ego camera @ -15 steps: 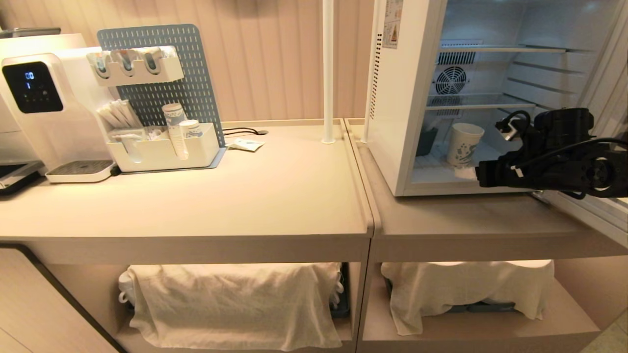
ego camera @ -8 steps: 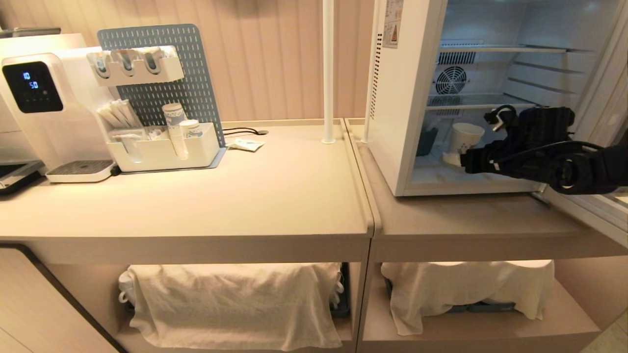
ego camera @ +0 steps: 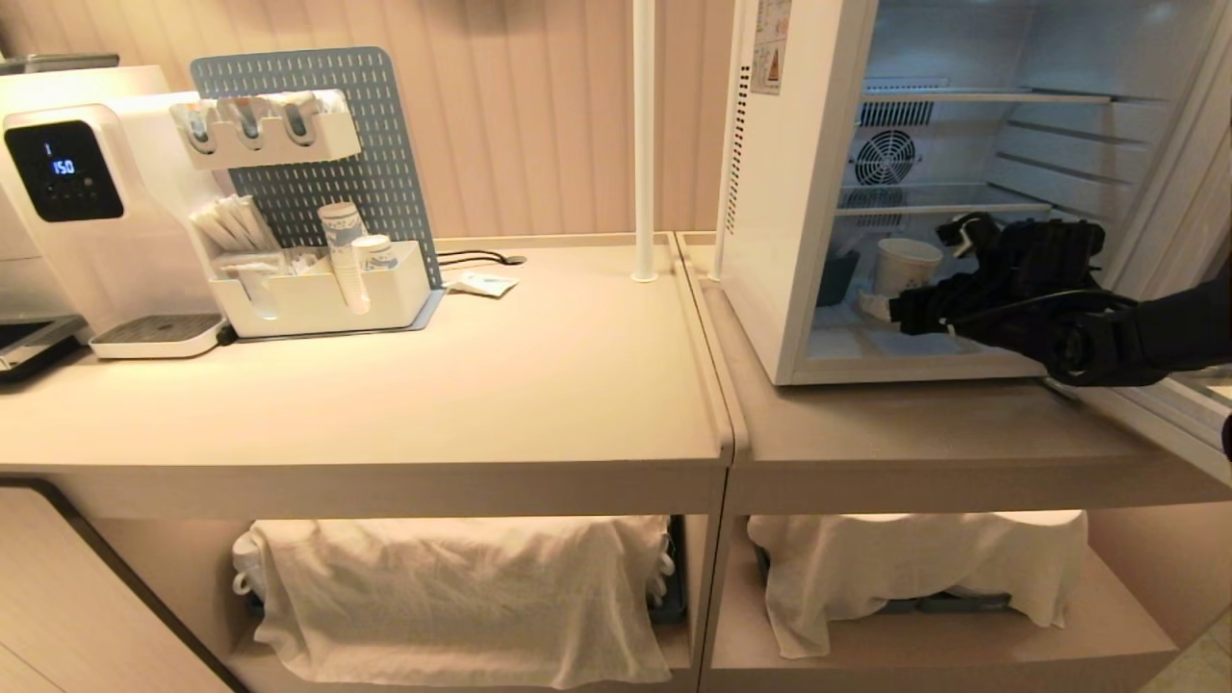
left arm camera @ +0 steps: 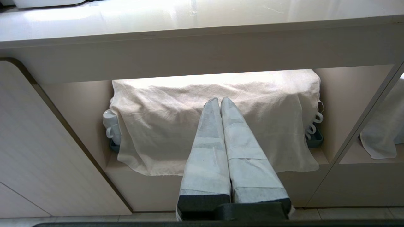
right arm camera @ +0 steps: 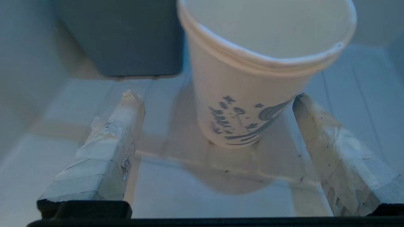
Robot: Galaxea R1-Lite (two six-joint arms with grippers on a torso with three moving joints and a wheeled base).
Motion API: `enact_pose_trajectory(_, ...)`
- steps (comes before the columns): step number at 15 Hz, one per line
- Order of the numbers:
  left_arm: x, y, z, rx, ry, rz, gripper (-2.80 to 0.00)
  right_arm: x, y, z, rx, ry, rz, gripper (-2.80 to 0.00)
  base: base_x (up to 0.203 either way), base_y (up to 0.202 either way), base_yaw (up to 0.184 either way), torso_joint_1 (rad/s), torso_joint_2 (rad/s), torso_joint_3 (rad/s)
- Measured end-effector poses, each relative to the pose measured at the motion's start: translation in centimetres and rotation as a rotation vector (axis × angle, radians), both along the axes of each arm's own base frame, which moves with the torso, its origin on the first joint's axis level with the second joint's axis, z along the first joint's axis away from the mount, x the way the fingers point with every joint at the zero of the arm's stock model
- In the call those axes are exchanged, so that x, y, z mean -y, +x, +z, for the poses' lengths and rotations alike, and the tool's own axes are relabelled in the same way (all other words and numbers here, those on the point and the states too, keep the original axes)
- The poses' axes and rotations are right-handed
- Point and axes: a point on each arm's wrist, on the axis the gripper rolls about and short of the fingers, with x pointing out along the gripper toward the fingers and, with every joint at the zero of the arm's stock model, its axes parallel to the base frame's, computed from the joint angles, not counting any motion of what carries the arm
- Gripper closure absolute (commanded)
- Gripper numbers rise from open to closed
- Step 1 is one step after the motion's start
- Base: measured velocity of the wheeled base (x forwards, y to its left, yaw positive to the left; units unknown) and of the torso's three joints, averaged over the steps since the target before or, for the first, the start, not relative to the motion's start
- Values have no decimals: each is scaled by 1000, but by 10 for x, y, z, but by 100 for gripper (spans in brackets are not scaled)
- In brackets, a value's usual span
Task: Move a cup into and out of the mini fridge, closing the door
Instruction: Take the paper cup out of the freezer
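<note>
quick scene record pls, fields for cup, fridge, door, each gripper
cup: white paper cup with blue print, upright on the mini fridge floor
door: open, swung out at the right
right gripper: inside the fridge, open; cup partly between the fingers, one fingertip at its side, not clamped
left gripper: shut, empty, parked below the counter in front of a white cloth

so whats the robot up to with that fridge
The right end effector is reaching into the open fridge, its fingers spread wide on either side of the cup standing on the fridge floor. One fingertip looks to be at the cup's side, but nothing is gripped yet. The door stands open. The left end effector is shut, parked below the counter.
</note>
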Motion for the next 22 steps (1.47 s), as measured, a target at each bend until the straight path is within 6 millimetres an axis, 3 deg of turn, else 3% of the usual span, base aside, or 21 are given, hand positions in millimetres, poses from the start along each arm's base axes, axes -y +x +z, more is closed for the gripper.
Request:
enact_pose_trajectory(14,0,0,0,0,0,0,0,6,5,-2,61,7,-17,-280,0,0,0,0,0,0)
enact_pose_trajectory(15,0,0,0,0,0,0,0,6,6,-1,68,16,-18,0,0,0,0,0,0,0)
enact_pose_trajectory(22,0,0,0,0,0,0,0,6,5,-4,68,21,-17,0,0,0,0,0,0,0)
